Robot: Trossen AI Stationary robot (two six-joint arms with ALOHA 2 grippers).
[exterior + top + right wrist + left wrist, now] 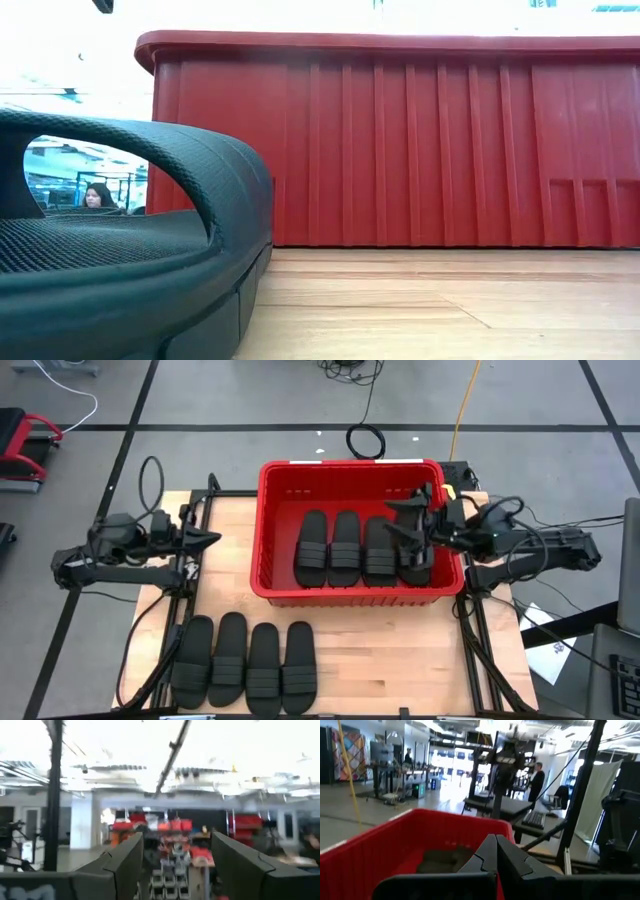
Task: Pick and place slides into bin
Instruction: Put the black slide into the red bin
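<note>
Four black ribbed rubber slide sandals (362, 548) lie in the bright-red slotted plastic bin (300, 472); four more (245, 665) wait at the table's near edge.

Our right gripper (408, 520) hangs spread and empty over the bin's right end and could clip its rim; our left gripper (213, 540), fingers together, idles at the pale wooden table's (400, 650) left edge. A workshop with people lies beyond.

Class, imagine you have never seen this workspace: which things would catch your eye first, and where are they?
The bright red bin stands at the table's far middle, with four black slides in it lying side by side. Four more slides lie in a row on the wooden table at its near edge. The right gripper is open over the bin's right end, while the left gripper waits shut beside the bin's left wall.
</note>
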